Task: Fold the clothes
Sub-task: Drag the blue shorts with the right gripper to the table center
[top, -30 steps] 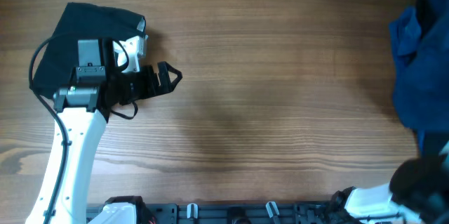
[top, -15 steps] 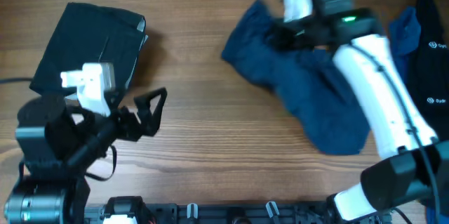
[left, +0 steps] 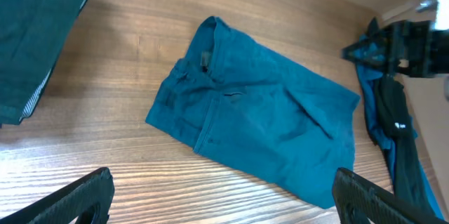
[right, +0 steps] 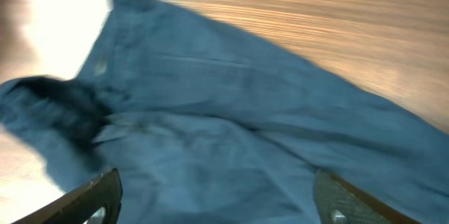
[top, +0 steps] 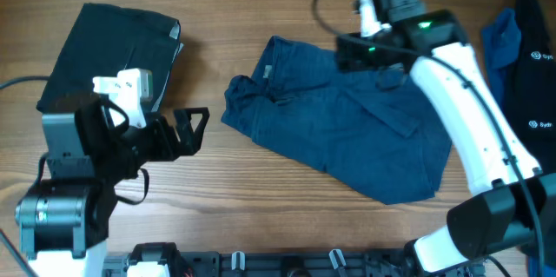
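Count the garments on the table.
4: folded black garment top left, denim shorts mid-table, bright blue garment and logo-printed black garment at the right edge. More may lie off-frame.

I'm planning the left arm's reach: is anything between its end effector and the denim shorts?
Nothing visible. Only bare table separates the left end effector from the shorts; the black garment lies off that path.

Wood-grain table under even, soft light

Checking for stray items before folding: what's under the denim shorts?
Wooden table shows all around the shorts, which lie spread on it. Anything beneath the cloth is covered and cannot be seen.
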